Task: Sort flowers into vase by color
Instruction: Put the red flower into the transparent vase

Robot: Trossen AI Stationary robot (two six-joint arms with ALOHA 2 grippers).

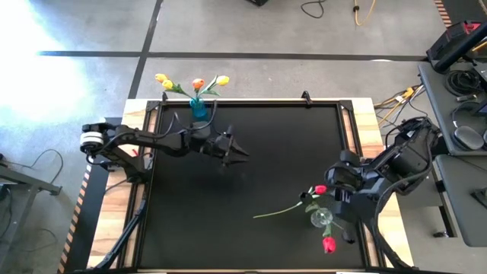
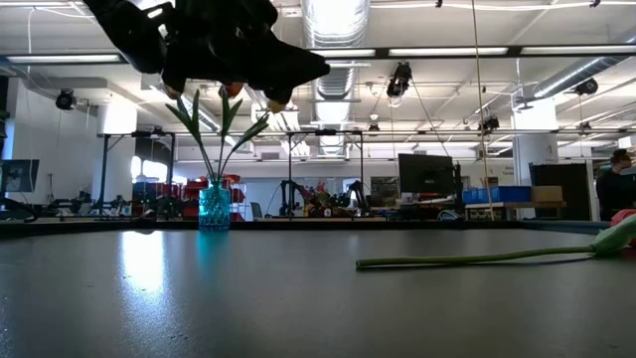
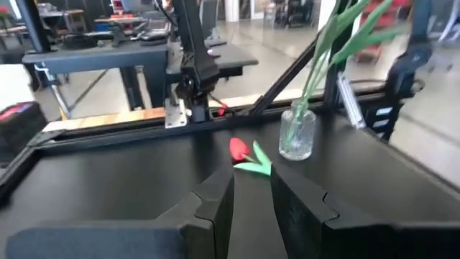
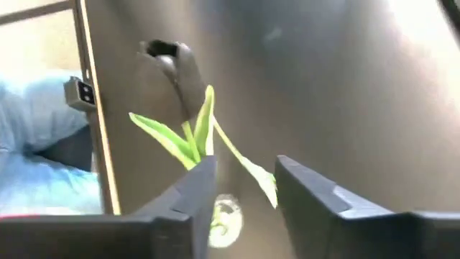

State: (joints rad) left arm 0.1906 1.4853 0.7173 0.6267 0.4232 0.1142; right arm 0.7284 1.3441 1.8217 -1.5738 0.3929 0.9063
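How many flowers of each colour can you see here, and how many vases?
Yellow flowers: 3, all in the blue vase
Orange flowers: 1, in the blue vase
Red flowers: 2, one lying on the table, one in the clear vase
Black flowers: 1, in the clear vase
Vases: 2, blue and clear vase
Total: 7 flowers, 2 vases

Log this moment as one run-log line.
left pincer: idle mid-table, open | right pincer: open above clear vase | red tulip: lying on table | blue vase: yellow, orange tulips
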